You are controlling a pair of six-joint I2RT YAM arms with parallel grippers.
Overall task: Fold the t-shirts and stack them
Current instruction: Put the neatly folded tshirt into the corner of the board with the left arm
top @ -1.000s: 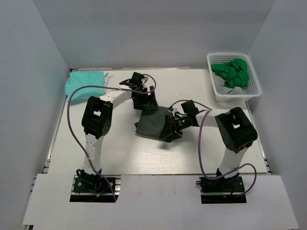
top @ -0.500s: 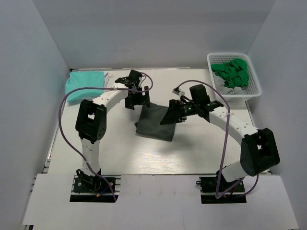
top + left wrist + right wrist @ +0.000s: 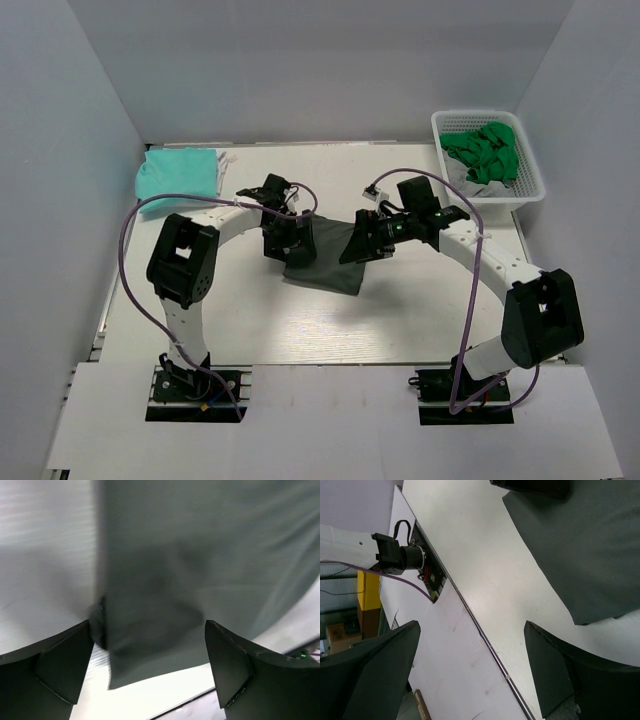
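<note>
Hovering at the middle of the table [image 3: 300,320], your two hands flanked the dark grey-green t-shirt [image 3: 322,262], which lay folded flat there. Your left hand [image 3: 283,240] hung over the shirt's left edge, spread wide and gripping nothing. Its wrist view showed that edge running between the two fingers [image 3: 65,665], though you could not tell whether they touched the cloth. Your right hand [image 3: 360,242] stood at the shirt's right edge, equally wide and empty. Its wrist view showed a corner of the shirt beyond the fingertips and bare table beneath. The light mint-teal t-shirt [image 3: 180,172] lay folded at the far left corner, well apart from the dark one. At the far right, the white basket [image 3: 487,200] held a bright green t-shirt [image 3: 485,150] bunched on a pale grey t-shirt [image 3: 462,180].
</note>
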